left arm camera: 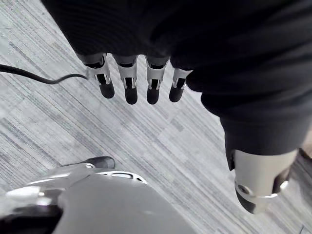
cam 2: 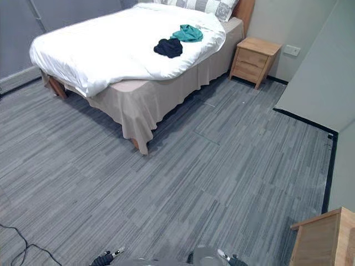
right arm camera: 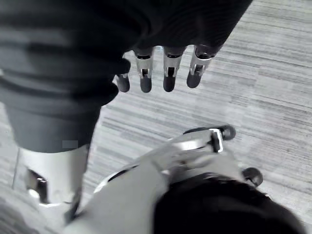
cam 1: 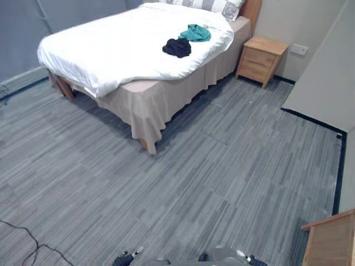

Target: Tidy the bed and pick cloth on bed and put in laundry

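A: Where do the cloths lie?

B: On the bed (cam 1: 148, 100), atop the white duvet (cam 1: 105, 50), toward the pillows (cam 1: 222, 6). There's a dark cloth (cam 1: 177, 47) and a teal cloth (cam 1: 195, 33), both crumpled, touching or nearly so. A wide stretch of floor (cam 1: 194, 177) separates them from the robot.

A: Hands?

B: Left hand (left arm camera: 130, 83) and right hand (right arm camera: 168, 73) hang low over the floor, fingers straight and relaxed, holding nothing.

A: Handling?

B: Probably light, soft and limp, so they'll sag and trail. Pinch each heap at its bunched crest and avoid snagging the duvet beneath.
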Robot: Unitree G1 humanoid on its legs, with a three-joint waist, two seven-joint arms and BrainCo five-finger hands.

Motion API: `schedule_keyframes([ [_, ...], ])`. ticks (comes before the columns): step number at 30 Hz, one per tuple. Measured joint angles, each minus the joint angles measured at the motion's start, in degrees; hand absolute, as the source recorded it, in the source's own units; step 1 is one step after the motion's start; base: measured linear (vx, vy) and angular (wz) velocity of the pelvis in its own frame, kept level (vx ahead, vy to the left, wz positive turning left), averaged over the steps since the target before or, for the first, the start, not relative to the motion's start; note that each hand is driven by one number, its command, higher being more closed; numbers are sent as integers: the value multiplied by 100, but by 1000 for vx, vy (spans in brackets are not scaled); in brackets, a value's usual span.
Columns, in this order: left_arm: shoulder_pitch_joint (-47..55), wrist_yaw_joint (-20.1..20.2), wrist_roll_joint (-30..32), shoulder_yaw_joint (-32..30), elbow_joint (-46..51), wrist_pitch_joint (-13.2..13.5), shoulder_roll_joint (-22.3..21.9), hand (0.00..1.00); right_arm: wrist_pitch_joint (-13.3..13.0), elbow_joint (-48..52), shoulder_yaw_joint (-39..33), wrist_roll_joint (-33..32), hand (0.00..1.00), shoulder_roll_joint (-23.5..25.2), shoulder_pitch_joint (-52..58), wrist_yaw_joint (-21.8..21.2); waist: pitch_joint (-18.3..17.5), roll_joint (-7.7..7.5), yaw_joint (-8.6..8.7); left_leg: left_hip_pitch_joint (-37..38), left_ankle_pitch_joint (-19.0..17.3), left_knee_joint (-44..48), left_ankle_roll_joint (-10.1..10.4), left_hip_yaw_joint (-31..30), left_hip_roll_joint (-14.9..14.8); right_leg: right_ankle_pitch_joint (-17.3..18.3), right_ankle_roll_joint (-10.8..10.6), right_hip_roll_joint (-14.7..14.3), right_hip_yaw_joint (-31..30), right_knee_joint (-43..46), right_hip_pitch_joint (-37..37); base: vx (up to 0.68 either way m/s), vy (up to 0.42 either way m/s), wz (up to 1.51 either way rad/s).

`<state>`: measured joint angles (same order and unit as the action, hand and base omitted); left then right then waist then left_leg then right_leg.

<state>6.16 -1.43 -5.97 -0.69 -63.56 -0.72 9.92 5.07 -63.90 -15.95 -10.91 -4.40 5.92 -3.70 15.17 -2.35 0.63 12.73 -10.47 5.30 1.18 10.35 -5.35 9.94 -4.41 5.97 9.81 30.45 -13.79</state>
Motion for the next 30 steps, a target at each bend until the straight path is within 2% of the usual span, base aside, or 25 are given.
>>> schedule_keyframes([
  [1, -9, 21, 22, -2, 2, -7, 10, 0, -1, 3, 3, -71, 0, 1, 15, 1, 22, 4, 12, -12, -86, 7, 139, -32, -150, -503, -65, -67, 49, -1460, 57, 292, -178, 15],
  [2, -15, 22, 38, -1, 3, -11, 28, 0, -2, 4, 6, -136, 0, 10, 29, -1, 33, -28, 10, -13, -132, 25, 205, -48, -183, -773, -163, -48, 57, -2047, 48, 395, -261, 6],
  [3, -48, 15, 75, -9, 3, -28, 88, 0, 24, 3, -5, -243, 0, 69, 37, 0, 108, -120, 8, -14, -279, 140, 303, -67, -192, -964, -241, 135, 57, -2497, -78, 290, -229, 5],
  [5, -46, -1, 118, -77, -1, -70, 72, 0, 68, 1, -222, -264, 0, 141, 158, 0, 139, -130, 21, 231, -624, 293, 483, -103, -235, -961, -248, 367, 6, -2325, -154, 474, -371, 11],
  [6, -41, -13, 165, -208, -1, -59, -50, 0, 108, 1, -407, -258, 0, 113, 239, -7, 170, 7, 27, 518, -856, 303, 490, -146, -387, -1276, -94, 357, 25, -1804, -209, 566, -404, 11],
  [7, -36, -12, 189, -223, -4, -59, -134, 0, 117, 6, -411, -248, 0, 38, 263, -11, 128, 95, 83, 635, -965, 290, 416, -158, -560, -1266, -92, 232, 82, -1444, -274, 586, -383, 19],
  [8, 57, -8, 210, -227, -4, -19, -219, 0, 144, 4, -404, -205, 0, 2, 321, -5, -18, 335, 170, 755, -1149, 337, 29, -203, -803, -1082, 120, 8, 206, -915, -434, 622, -348, 7],
  [9, 39, 3, 200, -254, 1, 35, -284, 0, 146, -29, -462, -119, 0, -70, 311, -19, -52, 512, 162, 549, -910, 1277, 223, -298, -946, -907, 426, -180, 274, -640, -455, 625, -352, -12],
  [10, 44, 13, 195, -304, 8, 85, -295, 0, 149, -38, -461, -82, 0, -86, 287, -16, -50, 518, 159, 339, -679, 1840, 281, -258, -1039, -815, 558, -256, 274, -590, -412, 623, -375, -41],
  [12, 61, 13, 186, -396, 3, 139, -320, 0, 127, -40, -365, 72, 0, -128, 270, -20, -19, 538, 177, -405, 593, 3662, 359, -321, -1492, -514, 779, -631, 281, -867, 138, 589, -351, -31],
  [13, 51, 20, 181, -400, 7, 162, -321, 0, 117, -61, -345, 107, 0, -147, 264, -21, 1, 566, 176, -617, 540, 4228, 344, -324, -1611, -491, 817, -742, 274, -1020, 333, 697, -296, -15],
  [14, 51, 22, 160, -433, 43, 226, -308, 0, 101, -136, -305, 224, 0, -166, 219, -17, 31, 607, 169, -1020, 316, 5163, 297, -322, -1688, -452, 881, -900, 231, -1377, 844, 563, -213, -8],
  [15, 63, 26, 148, -470, 93, 244, -287, 0, 88, -193, -219, 267, 0, -172, 191, -11, 89, 487, 152, -1269, 116, 5462, 364, -294, -1593, -414, 935, -939, 198, -1617, 1203, 658, -219, -2],
  [17, 68, 41, 134, -492, 273, 318, -282, 0, -26, -268, -148, 278, 0, -207, 105, -14, 108, 428, 54, -1837, -180, 5238, 252, -190, -1147, -347, 968, -936, 144, -2009, 1750, 445, -105, -9],
  [18, 74, 52, 94, -530, 359, 373, -342, 0, -59, -268, -148, 291, 0, -269, 48, -23, 117, 444, -61, -2190, -239, 4662, 159, -56, -829, -277, 945, -915, 48, -2182, 1989, 444, -33, -41],
  [19, 64, 53, 41, -599, 374, 394, -399, 0, -145, -261, -152, 358, 0, -283, -38, -40, 125, 444, -168, -2457, -231, 3800, 165, 235, -563, -218, 953, -857, -22, -2282, 2185, 444, -2, -46],
  [20, 70, 45, 16, -628, 383, 398, -410, 0, -181, -252, -154, 402, 0, -280, -90, -54, 131, 429, -187, -2518, -198, 3225, 201, 446, -444, -193, 945, -811, -20, -2317, 2289, 447, 36, -26],
  [21, 99, 30, -5, -624, 394, 392, -414, 0, -256, -185, -171, 498, 0, -277, -141, -111, 140, 416, -181, -2482, 15, 1920, 360, 1031, -278, -86, 878, -762, 20, -2480, 2570, 583, 88, 9],
  [22, 143, 19, -8, -622, 452, 387, -438, 0, -286, -78, -179, 547, 0, -281, -156, -184, 150, 463, -173, -2487, 337, 816, 373, 1651, -198, 2, 775, -785, 131, -2759, 2953, 607, 107, 25],
  [24, 159, 14, -7, -623, 454, 365, -481, 0, -295, -10, -167, 579, 0, -290, -140, -228, 151, 486, -177, -2725, 433, 387, 322, 2336, -216, 162, 561, -841, 284, -3074, 3485, 637, 169, 40],
  [26, 161, -11, -43, -630, 461, 334, -465, 0, -301, 16, -101, 577, 0, -287, -165, -227, 136, 484, -299, -2904, 419, 359, 177, 2791, -261, 466, 388, -807, 375, -3145, 3832, 652, 186, 21],
  [27, 149, -24, -69, -643, 456, 264, -451, 0, -293, 15, -97, 577, 0, -273, -196, -224, 83, 387, -360, -2899, 899, 611, -565, 2918, -173, 661, 239, -606, 434, -2913, 3870, 558, 148, 8],
  [28, 123, -42, -66, -667, 446, 206, -445, 0, -292, 27, -75, 579, 0, -280, -261, -232, 71, 361, -351, -2920, 998, 681, -680, 2931, -112, 708, 159, -539, 452, -2568, 3735, 723, 234, 26],
  [29, 117, -111, -69, -685, 438, 119, -394, 0, -287, 17, -29, 618, 0, -256, -425, -269, 47, 250, -311, -2843, 1017, 628, -831, 2952, 127, 792, -128, -133, 526, -1318, 3232, 702, 289, 33],
  [30, 128, -138, -69, -802, 429, 90, -332, 0, -289, 4, 45, 741, 0, -177, -538, -311, 43, 84, -316, -2644, 931, 609, -1088, 2995, 367, 644, -646, 305, 523, 229, 2674, 679, 315, 31],
])
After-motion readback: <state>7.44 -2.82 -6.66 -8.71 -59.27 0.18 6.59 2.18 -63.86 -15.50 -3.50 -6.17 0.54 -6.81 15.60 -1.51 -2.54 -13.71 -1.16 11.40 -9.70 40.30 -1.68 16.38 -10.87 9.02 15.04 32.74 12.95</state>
